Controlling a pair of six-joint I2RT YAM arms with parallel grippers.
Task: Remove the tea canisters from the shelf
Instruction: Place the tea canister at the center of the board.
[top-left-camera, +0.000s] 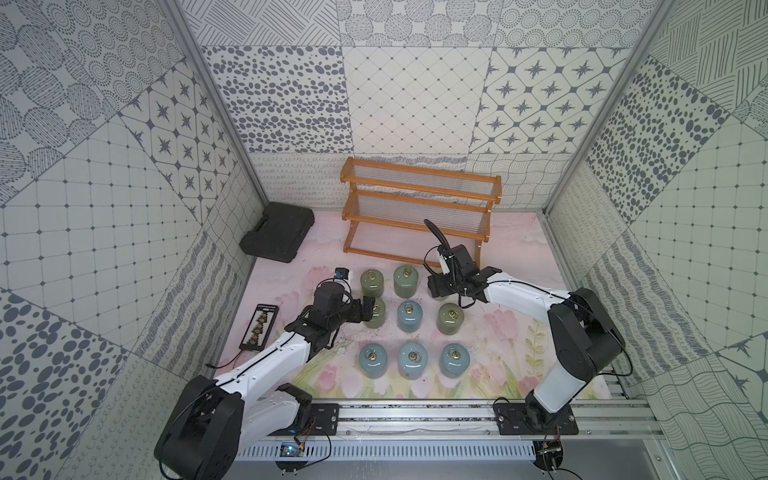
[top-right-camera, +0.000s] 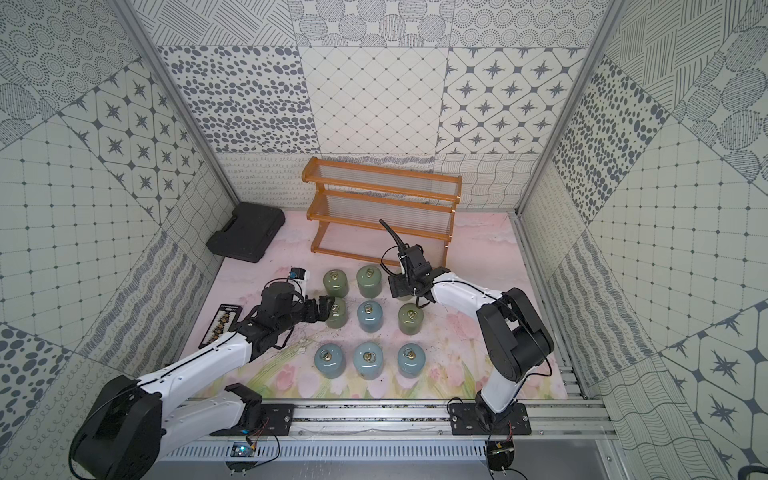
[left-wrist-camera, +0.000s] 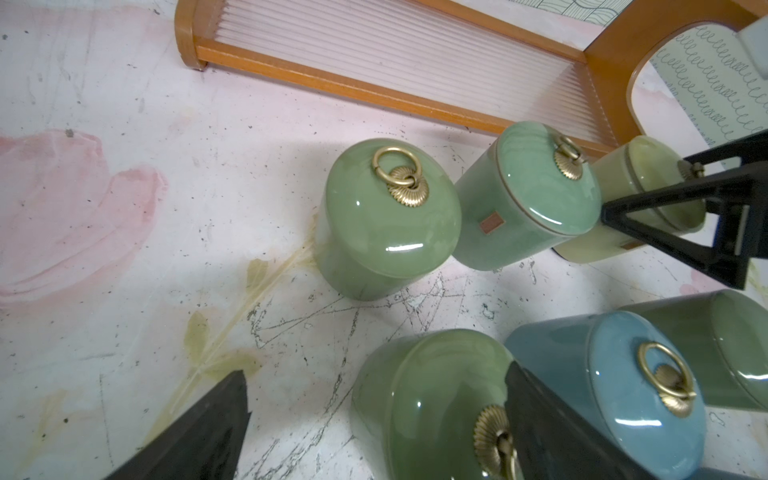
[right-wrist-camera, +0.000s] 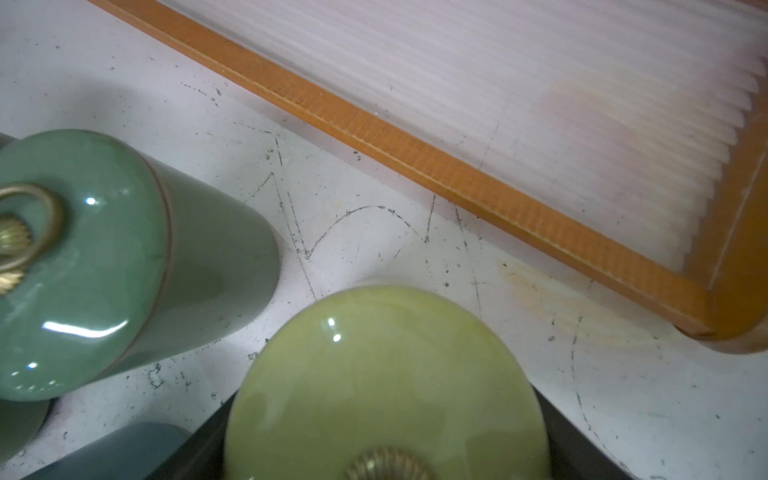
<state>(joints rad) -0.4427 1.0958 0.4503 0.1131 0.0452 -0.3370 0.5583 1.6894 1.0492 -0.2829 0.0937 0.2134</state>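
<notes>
Both top views. Left arm (top-left-camera: 266, 361): the forearm runs from a folded elbow toward 2 o'clock, and the left gripper (top-left-camera: 368, 309) points to 3 o'clock with its jaws spread wide. Right arm (top-left-camera: 519, 293): the forearm reaches from a raised elbow toward 10 o'clock, wrist pitched downward, and the right gripper (top-left-camera: 436, 286) faces 9 o'clock; its jaws are wide open.

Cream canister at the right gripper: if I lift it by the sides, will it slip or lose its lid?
The cream canister shows highlights on glossy glaze, so probably slippery. Its lid seam suggests a loose lid that may shift if tilted. It looks ceramic: likely heavy and brittle.
</notes>
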